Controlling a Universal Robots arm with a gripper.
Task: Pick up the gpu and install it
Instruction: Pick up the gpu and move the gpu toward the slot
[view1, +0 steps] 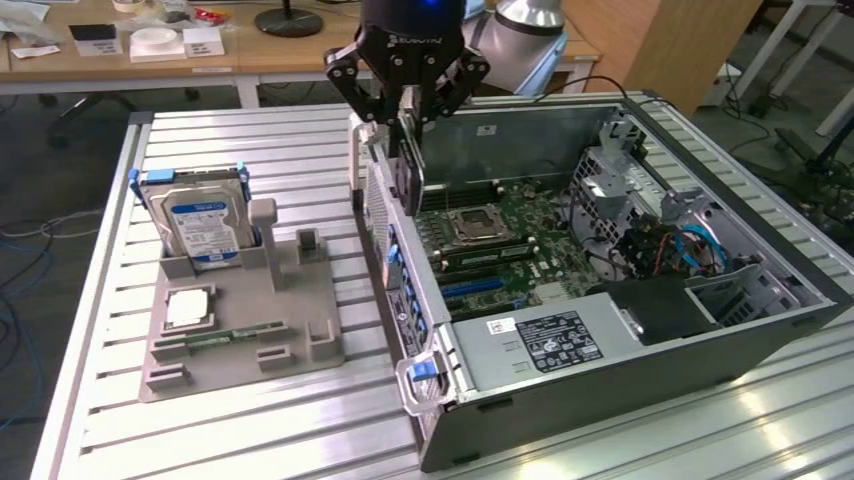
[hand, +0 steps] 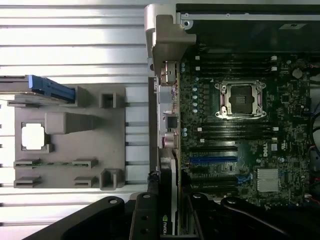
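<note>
- the gripper (view1: 408, 118) is clamped on the top edge of the gpu (view1: 404, 175), which hangs upright and edge-on.
- the gpu is held in the air above the rear wall of the open computer case (view1: 641, 390).
- a hard drive (view1: 200, 225) stands in the grey holder (view1: 240, 340) on the exterior view's left.

A robotics lab: slotted aluminium bench (view1: 240, 140), open computer case (view1: 641, 400), cluttered desks (view1: 267, 55) behind.
</note>
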